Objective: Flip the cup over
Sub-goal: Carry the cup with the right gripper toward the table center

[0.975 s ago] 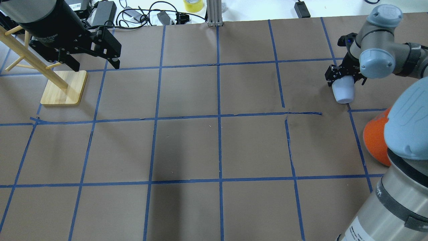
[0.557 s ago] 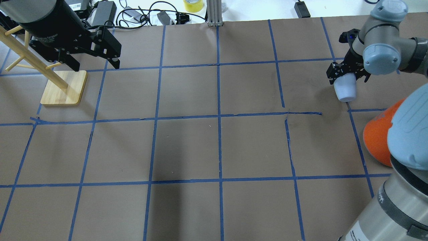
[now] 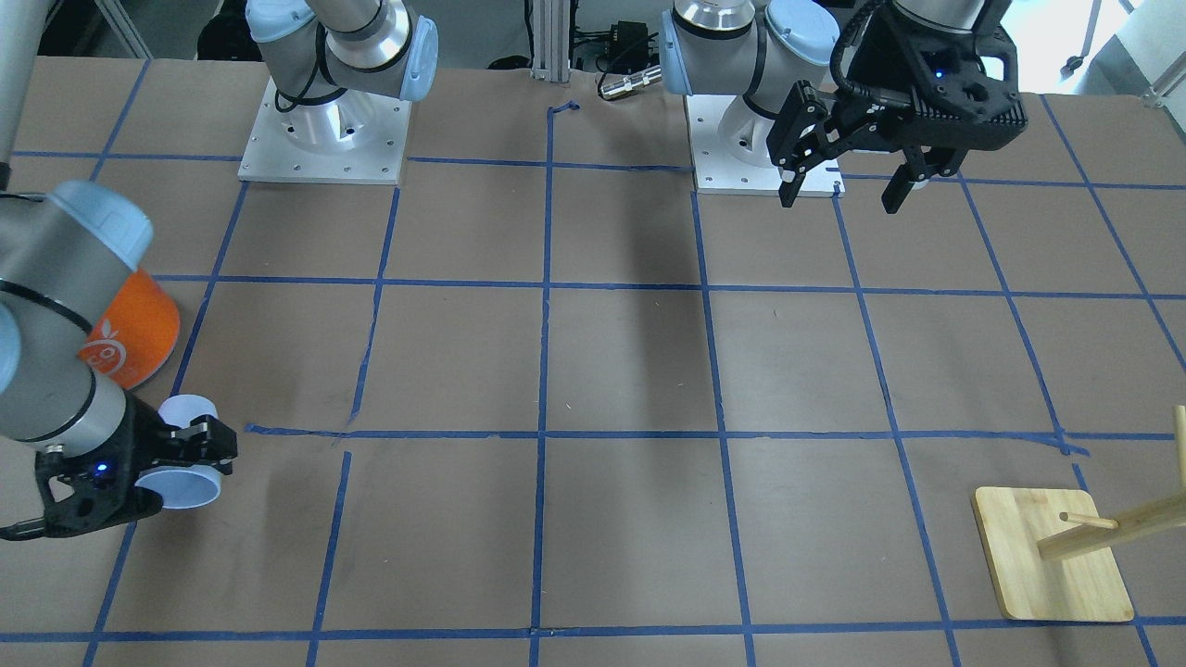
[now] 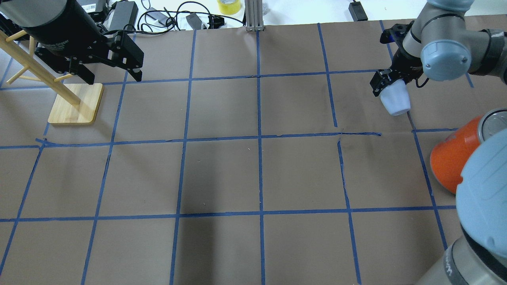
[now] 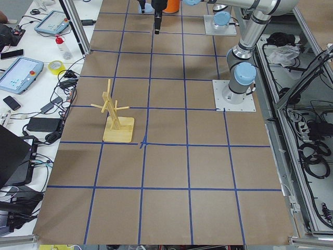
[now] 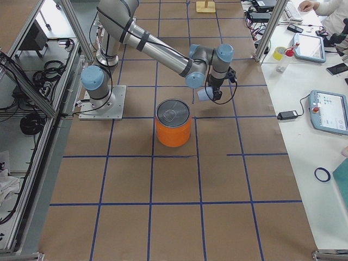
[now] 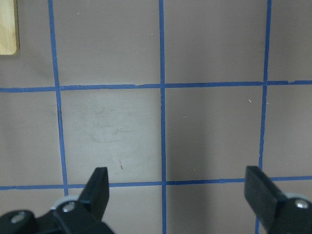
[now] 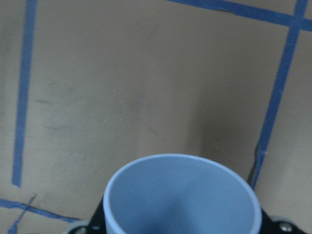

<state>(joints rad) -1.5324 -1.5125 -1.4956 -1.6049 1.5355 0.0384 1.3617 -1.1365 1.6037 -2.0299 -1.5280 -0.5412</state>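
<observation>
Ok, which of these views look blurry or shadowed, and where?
Right wrist view: the cup sits very close and soft, and the background is blurred. Overhead view: a broad dark shadow lies on the table, left of centre. Left wrist view: fairly sharp.

1. The middle of the table [image 4: 261, 174], between the two arms, shows only brown paper and tape lines, so there is wide room to pass.
2. The can [image 4: 451, 158] stands upright on the robot's right side, between the bases [image 3: 324, 139] and the right gripper [image 4: 390, 89]. It is near the cup [image 4: 396, 103] clasped there, not touching it.
3. The rack [image 4: 77, 105] stands at the far left. Its slanted stem and pegs rise well away from the left gripper [image 4: 113, 79], which hangs with fingers spread.
4. A post [image 4: 253, 16] and cables [image 4: 166, 16] line the far edge.
</observation>
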